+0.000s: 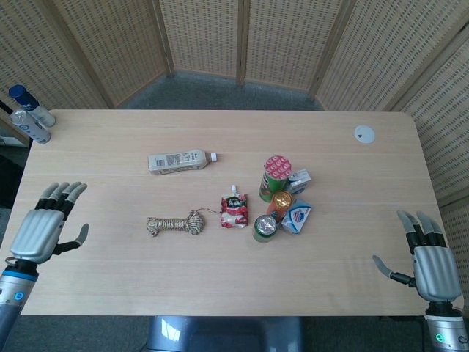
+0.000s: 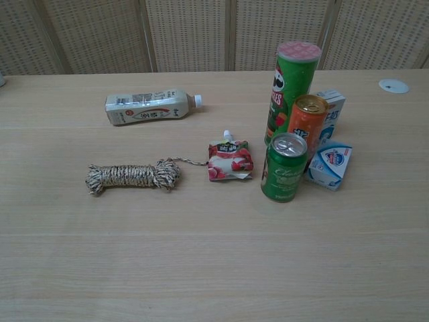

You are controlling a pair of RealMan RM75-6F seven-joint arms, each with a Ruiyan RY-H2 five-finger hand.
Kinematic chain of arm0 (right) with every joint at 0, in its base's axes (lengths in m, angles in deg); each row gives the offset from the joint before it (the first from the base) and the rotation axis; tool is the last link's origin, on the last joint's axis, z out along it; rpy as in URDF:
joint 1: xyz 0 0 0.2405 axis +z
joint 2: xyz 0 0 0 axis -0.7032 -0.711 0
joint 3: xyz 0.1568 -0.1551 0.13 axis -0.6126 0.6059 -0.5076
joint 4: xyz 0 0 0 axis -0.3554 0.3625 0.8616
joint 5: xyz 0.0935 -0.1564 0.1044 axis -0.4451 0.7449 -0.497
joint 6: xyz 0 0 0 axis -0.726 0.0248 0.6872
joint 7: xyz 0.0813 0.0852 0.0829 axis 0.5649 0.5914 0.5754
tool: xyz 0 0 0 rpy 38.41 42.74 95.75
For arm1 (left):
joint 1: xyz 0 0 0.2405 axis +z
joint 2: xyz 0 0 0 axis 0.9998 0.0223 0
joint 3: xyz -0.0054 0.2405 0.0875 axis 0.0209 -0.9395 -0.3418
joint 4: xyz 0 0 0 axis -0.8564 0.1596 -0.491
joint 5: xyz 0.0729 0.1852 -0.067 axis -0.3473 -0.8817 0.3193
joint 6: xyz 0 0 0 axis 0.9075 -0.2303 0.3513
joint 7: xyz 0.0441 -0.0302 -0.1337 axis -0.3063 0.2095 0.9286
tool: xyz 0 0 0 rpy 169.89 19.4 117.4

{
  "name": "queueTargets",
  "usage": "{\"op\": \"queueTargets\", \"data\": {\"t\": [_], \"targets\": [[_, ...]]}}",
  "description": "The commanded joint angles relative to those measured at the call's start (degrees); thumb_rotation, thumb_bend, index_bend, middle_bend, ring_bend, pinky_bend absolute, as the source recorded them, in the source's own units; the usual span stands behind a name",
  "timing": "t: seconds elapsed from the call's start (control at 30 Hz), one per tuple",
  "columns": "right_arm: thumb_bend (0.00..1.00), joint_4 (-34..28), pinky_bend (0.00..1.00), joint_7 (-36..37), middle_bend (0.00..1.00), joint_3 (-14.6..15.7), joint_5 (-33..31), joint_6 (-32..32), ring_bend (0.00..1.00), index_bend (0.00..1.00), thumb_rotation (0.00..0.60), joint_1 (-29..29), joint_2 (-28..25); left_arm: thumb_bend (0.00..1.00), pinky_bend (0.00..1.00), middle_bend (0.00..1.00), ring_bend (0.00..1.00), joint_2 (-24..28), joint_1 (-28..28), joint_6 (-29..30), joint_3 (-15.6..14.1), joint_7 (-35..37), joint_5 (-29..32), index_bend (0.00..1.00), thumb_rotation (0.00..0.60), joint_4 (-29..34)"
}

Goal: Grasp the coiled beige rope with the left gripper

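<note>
The coiled beige rope (image 1: 174,223) lies flat on the table left of centre, its loose end trailing toward a red pouch; the chest view shows the rope (image 2: 133,176) too. My left hand (image 1: 50,227) hovers over the table's left edge, well to the left of the rope, fingers spread and holding nothing. My right hand (image 1: 427,257) is off the table's right front corner, also spread and empty. Neither hand appears in the chest view.
A red pouch (image 1: 234,210) lies just right of the rope. A cluster of a green tube (image 1: 275,174), orange can (image 1: 279,202), green can (image 1: 264,226) and small cartons stands beyond it. A white bottle (image 1: 179,160) lies behind the rope. Two bottles (image 1: 28,116) stand at the far left corner.
</note>
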Motion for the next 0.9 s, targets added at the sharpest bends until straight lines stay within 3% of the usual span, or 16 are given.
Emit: {"op": "queueTargets", "data": {"t": [0.03, 0.13, 0.23, 0.3, 0.4, 0.53, 0.9], "targets": [[0.27, -0.18, 0.00, 0.18, 0.14, 0.11, -0.10, 0.33, 0.00, 0.00, 0.230, -0.31, -0.18, 0.49, 0.00, 0.00, 0.00, -5.25, -3.11, -3.43, 0.95, -6.49, 3.49, 0.00, 0.440, -2.53], [0.27, -0.20, 0.00, 0.43, 0.14, 0.17, -0.34, 1.00, 0.00, 0.00, 0.227, -0.88, -0.51, 0.41, 0.01, 0.00, 0.00, -9.97, -5.33, -5.51, 1.48, -11.34, 6.14, 0.00, 0.481, -5.03], [0.27, -0.14, 0.00, 0.75, 0.14, 0.19, -0.75, 1.59, 0.00, 0.00, 0.232, -1.47, -0.98, 0.29, 0.14, 0.03, 0.06, -14.86, -7.43, -6.93, 1.88, -15.44, 7.82, 0.00, 0.524, -8.21], [0.27, -0.05, 0.00, 0.99, 0.14, 0.19, -0.99, 1.94, 0.00, 0.00, 0.231, -1.83, -1.32, 0.21, 0.24, 0.07, 0.11, -18.02, -8.71, -7.54, 2.10, -17.81, 8.62, 0.01, 0.534, -10.30], [0.27, 0.19, 0.00, 1.57, 0.14, 0.17, -1.26, 2.43, 0.00, 0.00, 0.228, -2.31, -1.65, 0.13, 0.28, 0.12, 0.15, -21.75, -10.22, -7.67, 2.28, -21.51, 9.35, 0.04, 0.536, -13.13], [0.27, 0.78, 0.00, 2.35, 0.14, 0.31, -1.60, 2.70, 0.00, 0.00, 0.229, -2.84, -1.71, 0.08, 0.40, 0.23, 0.24, -25.86, -11.67, -8.08, 2.62, -23.10, 9.99, 0.13, 0.540, -15.95], [0.27, 1.59, 0.00, 3.51, 0.14, 0.24, -1.97, 3.57, 0.00, 0.00, 0.229, -3.84, -1.82, 0.05, 0.32, 0.19, 0.24, -32.97, -16.13, -12.23, 3.18, -25.42, 12.43, 0.07, 0.542, -22.01]]}}
